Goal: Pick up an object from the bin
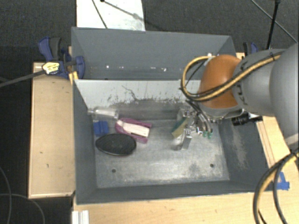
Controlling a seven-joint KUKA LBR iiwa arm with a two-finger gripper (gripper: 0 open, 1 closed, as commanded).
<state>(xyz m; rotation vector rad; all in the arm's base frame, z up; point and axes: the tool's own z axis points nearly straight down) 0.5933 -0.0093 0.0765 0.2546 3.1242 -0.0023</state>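
Observation:
My gripper (186, 138) hangs low over the right half of the bin floor, under the orange wrist cover. A small green and tan thing (178, 128) sits right against the gripper's left side; whether it is held I cannot tell. Further left lie a purple and white packet (134, 128), a black oval disc (116, 144) in front of it, a small blue piece (100, 128) and a clear tube (105, 112) by the back wall.
The arm comes in from the right over the bin's right rim, with yellow and black cables looped around the orange cover. Bare bin floor lies between the packet and the gripper and along the front wall.

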